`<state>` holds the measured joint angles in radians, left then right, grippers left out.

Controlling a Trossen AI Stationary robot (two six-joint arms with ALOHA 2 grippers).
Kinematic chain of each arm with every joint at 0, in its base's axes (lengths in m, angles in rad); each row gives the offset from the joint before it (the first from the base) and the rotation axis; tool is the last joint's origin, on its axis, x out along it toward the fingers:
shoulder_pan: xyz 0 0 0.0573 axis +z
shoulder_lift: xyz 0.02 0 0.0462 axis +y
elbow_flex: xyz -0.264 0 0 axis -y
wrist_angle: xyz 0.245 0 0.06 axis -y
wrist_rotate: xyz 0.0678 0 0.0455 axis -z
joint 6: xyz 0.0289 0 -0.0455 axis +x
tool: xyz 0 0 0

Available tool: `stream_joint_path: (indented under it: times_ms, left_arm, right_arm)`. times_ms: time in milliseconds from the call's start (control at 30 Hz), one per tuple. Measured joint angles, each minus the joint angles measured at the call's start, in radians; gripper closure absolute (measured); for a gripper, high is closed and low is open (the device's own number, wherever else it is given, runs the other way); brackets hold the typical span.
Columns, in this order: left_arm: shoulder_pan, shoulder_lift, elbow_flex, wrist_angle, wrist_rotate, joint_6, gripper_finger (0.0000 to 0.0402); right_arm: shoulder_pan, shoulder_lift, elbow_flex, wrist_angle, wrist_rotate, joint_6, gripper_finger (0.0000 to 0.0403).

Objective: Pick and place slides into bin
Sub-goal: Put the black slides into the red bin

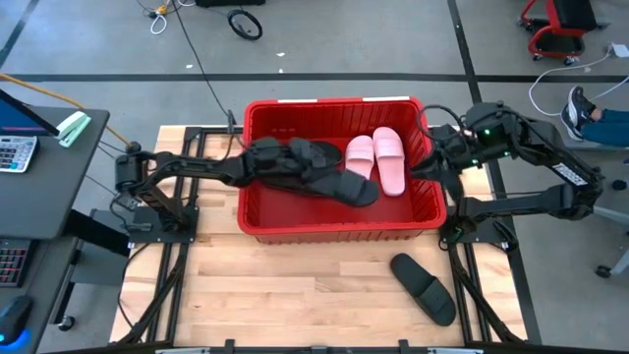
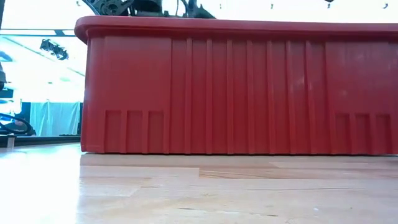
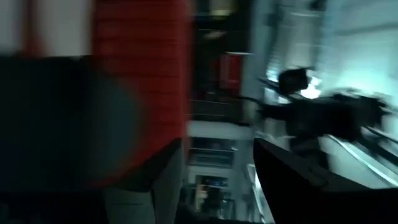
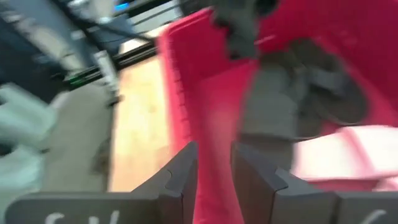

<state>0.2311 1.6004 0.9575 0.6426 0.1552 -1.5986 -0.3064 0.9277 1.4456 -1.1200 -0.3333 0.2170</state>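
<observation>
The red bin [image 1: 257,118] stands mid-table and fills the low view [image 2: 236,93]. Inside it, two pale pink slides [image 1: 381,157] lie side by side at the right, and black sandals [image 1: 339,179] lie heaped at the middle. One black slide [image 1: 423,287] lies on the table in front of the bin's right corner. My left gripper [image 1: 295,157] is open and reaches into the bin over the black heap. My right gripper [image 4: 214,177] is open by a narrow gap at the bin's right wall [image 4: 186,93]. I cannot tell whether it touches the wall.
The wooden table in front of the bin [image 1: 295,285] is bare except for the black slide. A desk with a calculator [image 1: 15,152] stands beyond the table's left edge. A person's shoe [image 1: 580,108] shows on the floor beyond the right arm.
</observation>
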Motion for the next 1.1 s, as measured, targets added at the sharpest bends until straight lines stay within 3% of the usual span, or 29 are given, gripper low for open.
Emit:
stream_joint_path:
  times_ms: [100, 333, 500, 667, 767, 933, 1100]
  left_arm:
    - [0.003, -0.03, 0.002, 0.014, 0.0, 0.04, 0.0211]
    - [-0.006, -0.045, 0.001, -0.209, 0.0, 0.066, 0.0226]
    - [0.059, -0.045, 0.001, -0.308, 0.022, 0.233, 0.0232]
    - [0.145, -0.045, 0.02, -0.31, 0.133, 0.444, 0.0242]
    - [0.195, -0.045, 0.066, -0.336, 0.145, 0.59, 0.0253]
    - [0.27, -0.045, 0.207, -0.507, 0.14, 0.905, 0.0292]
    - [0.314, -0.044, 0.428, -0.789, 0.146, 1.31, 0.0338]
  right_arm:
    - [0.035, -0.022, 0.0, -0.003, -0.043, 0.027, 0.0301]
    - [0.056, -0.047, 0.0, -0.003, 0.024, 0.049, 0.0301]
    - [0.056, -0.046, 0.0, -0.003, 0.025, 0.008, 0.0301]
    - [0.056, -0.044, 0.0, -0.003, 0.025, -0.035, 0.0301]
    - [0.056, -0.044, 0.0, -0.003, 0.026, -0.059, 0.0301]
    - [0.056, -0.044, 0.0, -0.003, 0.027, -0.14, 0.0301]
    - [0.056, -0.044, 0.0, -0.003, 0.083, -0.23, 0.0301]
